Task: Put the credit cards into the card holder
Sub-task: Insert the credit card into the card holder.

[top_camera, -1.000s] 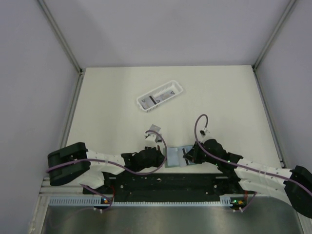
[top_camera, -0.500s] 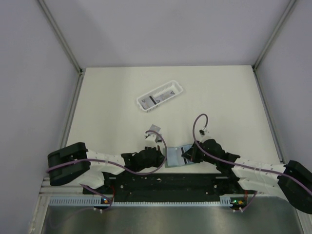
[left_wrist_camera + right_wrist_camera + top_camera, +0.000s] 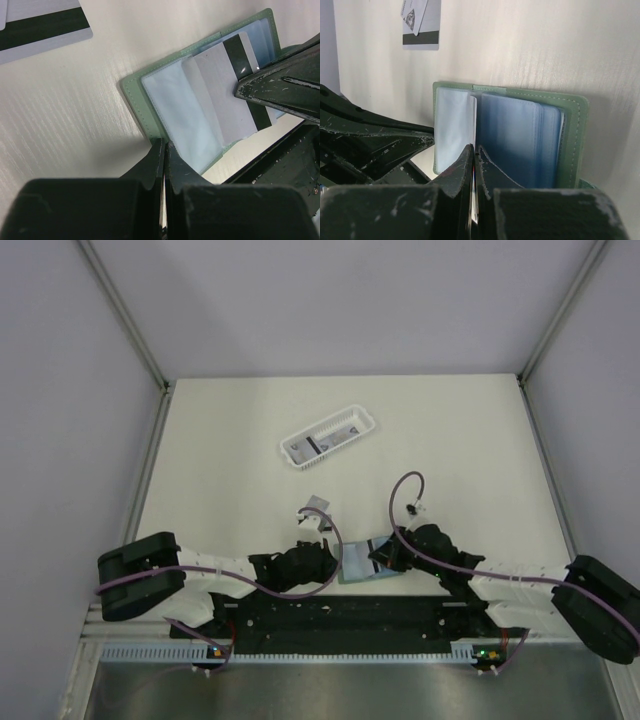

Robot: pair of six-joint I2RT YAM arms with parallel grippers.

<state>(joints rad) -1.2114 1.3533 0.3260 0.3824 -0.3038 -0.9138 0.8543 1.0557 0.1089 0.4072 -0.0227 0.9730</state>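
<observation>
The sage-green card holder (image 3: 358,562) lies open near the table's front edge, between both grippers, and its pale blue sleeves show in both wrist views. My left gripper (image 3: 165,146) is shut on the holder's left rim (image 3: 131,95). My right gripper (image 3: 474,149) is shut on a grey credit card (image 3: 222,90) with a black stripe. That card lies partway in among the sleeves. A second credit card (image 3: 317,505) lies loose on the table just behind the holder.
A white slotted basket (image 3: 327,438) stands at the table's middle back with a striped card (image 3: 313,446) in it. The black arm-base rail (image 3: 340,615) runs right in front of the holder. Grey walls stand to either side of the table.
My right arm has edged left toward the holder and its jaws have stayed shut. The left arm and the holder have stayed in place.
</observation>
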